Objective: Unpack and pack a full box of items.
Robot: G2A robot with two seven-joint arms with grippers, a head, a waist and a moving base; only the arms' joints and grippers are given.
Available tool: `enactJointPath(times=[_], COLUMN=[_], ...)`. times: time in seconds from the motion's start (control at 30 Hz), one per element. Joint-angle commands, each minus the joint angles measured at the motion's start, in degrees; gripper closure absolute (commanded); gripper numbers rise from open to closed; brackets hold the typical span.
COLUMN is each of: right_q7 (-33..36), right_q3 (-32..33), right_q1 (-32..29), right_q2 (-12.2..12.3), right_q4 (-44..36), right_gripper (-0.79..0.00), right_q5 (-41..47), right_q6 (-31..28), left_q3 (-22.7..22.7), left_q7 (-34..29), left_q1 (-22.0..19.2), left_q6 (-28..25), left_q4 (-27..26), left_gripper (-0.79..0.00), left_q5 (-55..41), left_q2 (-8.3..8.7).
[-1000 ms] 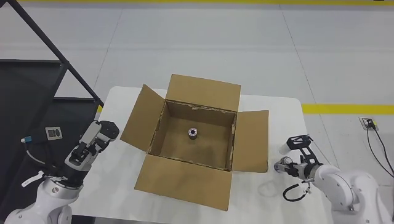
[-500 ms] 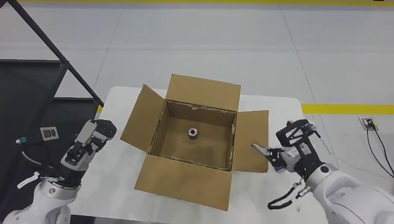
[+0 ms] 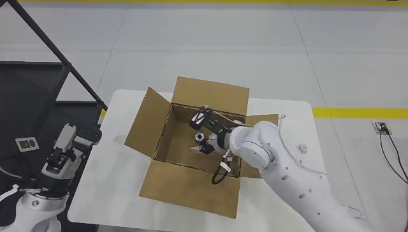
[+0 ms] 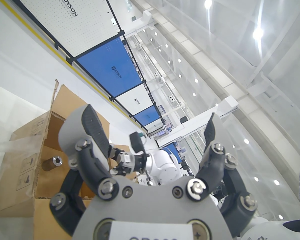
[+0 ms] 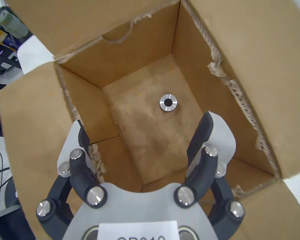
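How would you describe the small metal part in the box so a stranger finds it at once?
On the white table stands an open cardboard box with its flaps spread. On its brown floor stands a short silver cylinder with a dark hole in its top. It alone is shiny metal, below the open right pincer.

Cardboard box (image 3: 191,187): on table's (image 3: 121,168) middle.
Metal bushing (image 5: 168,102): in box, on floor.
Right gripper (image 5: 143,119): above box interior.
Left gripper (image 4: 150,114): left of table.
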Motion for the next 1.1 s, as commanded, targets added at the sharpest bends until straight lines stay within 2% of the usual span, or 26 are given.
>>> enactJointPath(times=[0.0,0.07,0.23,0.5,0.7,0.73,0.8,0.87,0.9,1.0,1.07], right_q7=[-1.5,-3.8,-9.4,-18.4,-20.9,-21.2,-21.4,-21.9,-22.1,-22.6,-22.8], right_q3=[-4.7,-7.5,-13.2,-16.7,-17.6,-17.6,-17.6,-17.6,-17.6,-17.6,-17.6], right_q1=[4.4,6.5,10.0,12.0,13.4,13.5,13.8,14.1,14.2,14.6,14.9], right_q2=[-2.4,-4.6,-9.5,-15.6,-18.8,-19.2,-20.1,-20.8,-21.2,-22.1,-22.6], right_q4=[10.3,16.7,29.4,41.4,48.3,49.3,51.0,52.6,53.3,55.2,56.3], right_gripper=[-0.785,-0.785,-0.785,-0.785,-0.785,-0.693,-0.603,-0.468,-0.376,-0.292,-0.206], right_q5=[1.0,3.8,3.8,4.3,4.2,4.3,4.6,4.7,4.8,4.7,4.5], right_q6=[1.5,0.6,1.7,3.4,3.6,3.1,2.4,1.9,1.6,1.1,0.9], left_q3=[0.0,0.0,0.0,0.5,0.9,0.9,0.9,0.8,0.8,0.7,0.7], left_q7=[0.0,0.0,0.0,0.2,-1.6,-1.7,-2.0,-2.1,-2.2,-2.2,-2.2], left_q1=[0.0,0.0,0.0,0.1,0.1,0.2,0.3,0.4,0.5,0.6,0.8], left_q6=[0.0,0.0,0.0,0.3,0.0,0.0,-0.2,-0.3,-0.3,-0.3,-0.5], left_q4=[0.0,0.0,0.0,-0.2,0.7,0.9,1.1,1.2,1.3,1.2,1.1], left_gripper=[-0.785,-0.785,-0.785,-0.785,-0.785,-0.785,-0.785,-0.785,-0.785,-0.785,-0.785], left_q5=[0.0,0.0,0.0,0.4,0.8,0.8,0.6,0.5,0.4,0.3,0.3], left_q2=[0.00,0.00,0.00,0.00,0.18,0.20,0.24,0.27,0.29,0.33,0.35])
